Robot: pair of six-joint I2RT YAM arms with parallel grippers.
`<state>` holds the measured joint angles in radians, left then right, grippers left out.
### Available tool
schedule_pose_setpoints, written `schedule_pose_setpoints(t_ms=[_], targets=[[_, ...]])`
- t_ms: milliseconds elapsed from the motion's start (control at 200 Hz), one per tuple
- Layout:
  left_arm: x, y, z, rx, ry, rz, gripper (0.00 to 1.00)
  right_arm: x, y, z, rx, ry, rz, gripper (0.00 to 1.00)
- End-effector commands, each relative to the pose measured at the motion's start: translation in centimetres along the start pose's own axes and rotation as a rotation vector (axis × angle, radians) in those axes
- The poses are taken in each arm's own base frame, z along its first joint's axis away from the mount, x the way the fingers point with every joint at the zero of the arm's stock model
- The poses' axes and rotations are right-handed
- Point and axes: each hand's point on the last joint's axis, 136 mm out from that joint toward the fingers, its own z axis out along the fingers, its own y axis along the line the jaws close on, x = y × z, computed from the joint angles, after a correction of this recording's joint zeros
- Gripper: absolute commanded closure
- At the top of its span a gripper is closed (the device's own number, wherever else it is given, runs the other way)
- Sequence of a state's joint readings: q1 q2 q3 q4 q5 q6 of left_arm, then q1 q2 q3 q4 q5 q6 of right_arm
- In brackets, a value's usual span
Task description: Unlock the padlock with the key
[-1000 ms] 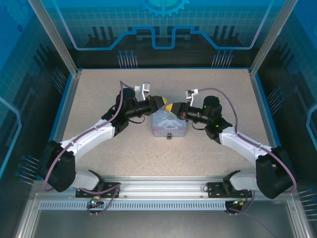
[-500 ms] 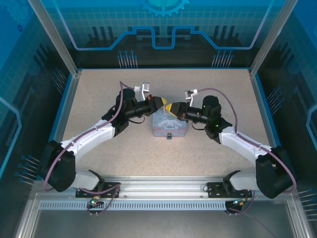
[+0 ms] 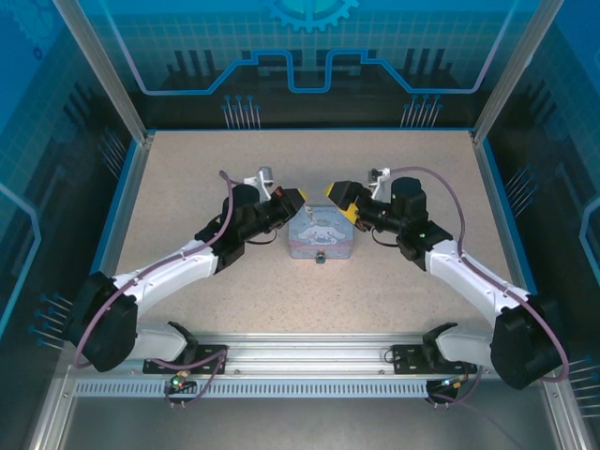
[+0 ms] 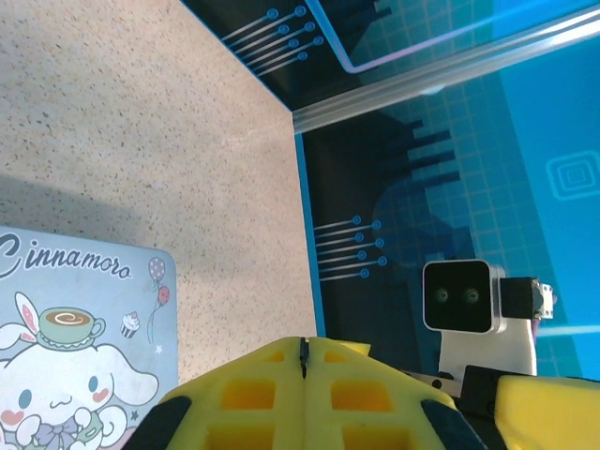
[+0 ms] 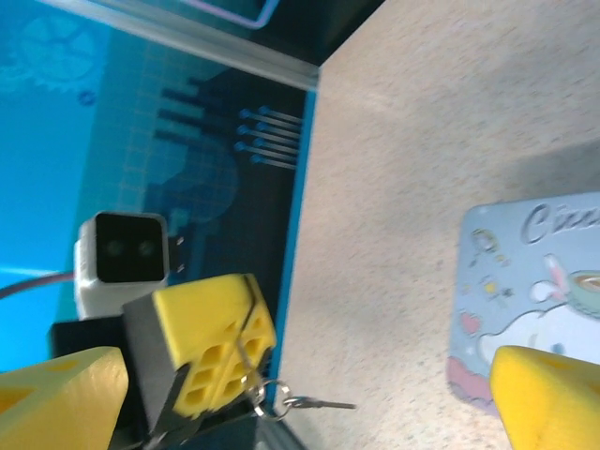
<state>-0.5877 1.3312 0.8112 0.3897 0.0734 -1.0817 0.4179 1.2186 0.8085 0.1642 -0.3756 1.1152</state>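
Note:
The key (image 4: 303, 354) is a thin dark sliver clamped between the yellow pads of my left gripper (image 4: 303, 343), which is shut on it. In the right wrist view that key (image 5: 240, 345) sticks out of the left gripper's pads (image 5: 211, 337), with a ring and a second small key (image 5: 323, 405) dangling below. My right gripper (image 5: 302, 375) stands open, nothing between its fingers. From above, the left gripper (image 3: 296, 199) and right gripper (image 3: 343, 201) hover apart over the tin's back edge. The padlock (image 3: 320, 257) hangs at the front of the pale blue tin (image 3: 321, 234).
The cartoon-printed tin (image 4: 75, 347) sits mid-table on the speckled surface (image 3: 394, 309). Blue walls with aluminium posts (image 3: 141, 141) enclose the table on three sides. Both arm bases are bolted to the rail (image 3: 309, 352) at the near edge.
The two grippers met tip to tip above the tin; the right one has opened and drawn back to the right, and the left one, now shut on the key, has pulled slightly left.

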Motion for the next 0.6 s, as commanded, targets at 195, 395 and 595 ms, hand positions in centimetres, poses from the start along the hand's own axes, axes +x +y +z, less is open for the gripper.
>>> schedule_pose_setpoints(t_ms=[195, 395, 595], targets=[[-2.7, -1.7, -0.6, 0.039, -0.141, -0.031, 1.0, -3.8, -2.4, -2.0, 0.357, -0.091, -0.131, 0.0], [-3.4, -2.4, -0.3, 0.047, -0.169, -0.032, 1.0, -5.1, -2.8, -2.6, 0.315, -0.17, -0.218, 0.0], [-3.7, -2.9, 0.0, 0.048, -0.179, -0.016, 1.0, -5.9, -8.2, -3.1, 0.633, 0.022, -0.144, 0.0]])
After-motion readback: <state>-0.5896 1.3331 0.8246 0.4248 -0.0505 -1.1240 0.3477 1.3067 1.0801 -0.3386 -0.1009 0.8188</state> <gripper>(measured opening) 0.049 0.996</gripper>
